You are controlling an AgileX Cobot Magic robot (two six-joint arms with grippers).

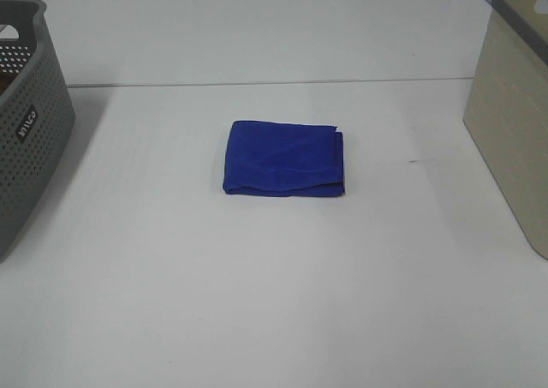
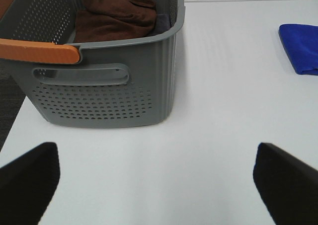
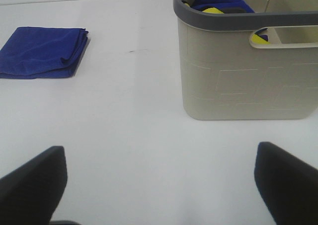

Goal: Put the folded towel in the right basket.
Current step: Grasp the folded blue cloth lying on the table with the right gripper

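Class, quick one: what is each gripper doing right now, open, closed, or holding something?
Left gripper: jaws open, holding nothing.
Right gripper: jaws open, holding nothing.

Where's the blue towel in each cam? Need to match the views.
Exterior high: towel mid-table, between the grey basket and the beige basket.
Left wrist: towel cut by the frame edge, apart from the grey basket.
Right wrist: towel cut by the left frame edge, apart from the beige basket.
Shared landmark: the table seam, running behind the towel in all three.
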